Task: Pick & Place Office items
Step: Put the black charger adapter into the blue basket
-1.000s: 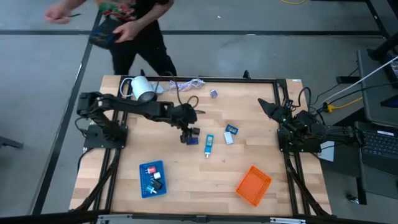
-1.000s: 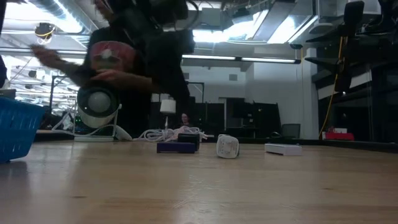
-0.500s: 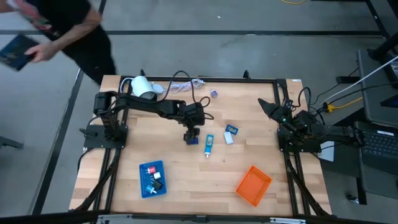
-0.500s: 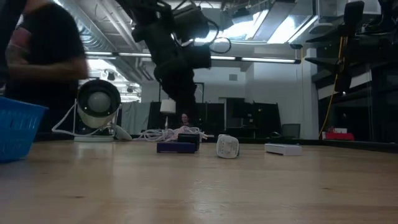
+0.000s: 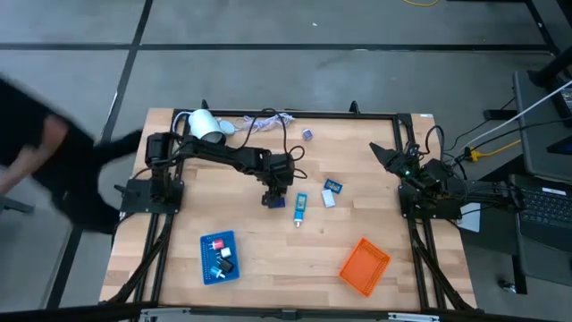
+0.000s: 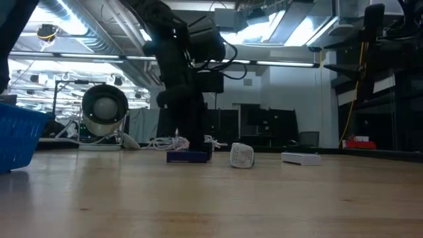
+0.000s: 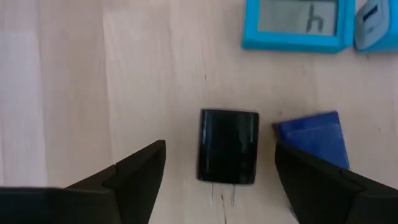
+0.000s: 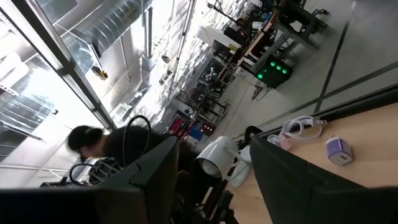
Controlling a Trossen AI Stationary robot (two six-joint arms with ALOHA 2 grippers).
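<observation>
My left gripper (image 7: 221, 146) is open and points down at the table's middle. Its fingers stand on either side of a small black plug adapter (image 7: 227, 146), which lies flat with its prongs toward the gripper; they touch nothing. A navy piece (image 7: 311, 132) lies right beside the plug, and a teal item (image 7: 292, 25) lies beyond it. In the high view, the teal item (image 5: 300, 207), a white piece (image 5: 328, 199), a blue piece (image 5: 332, 186) and a purple piece (image 5: 307, 134) lie to the right of my left gripper (image 5: 273, 192). My right gripper (image 5: 384, 154) waits open at the right edge.
A blue mesh tray (image 5: 219, 257) holding small pieces stands near the front left. An orange tray (image 5: 365, 266) stands at the front right. A white lamp-like device (image 5: 207, 127) and its cord (image 5: 268, 120) lie at the far edge. A person moves past the table's left side.
My left gripper has come down to just above the table, over the black plug and the navy piece. The person at the far left has walked off toward the left side.
</observation>
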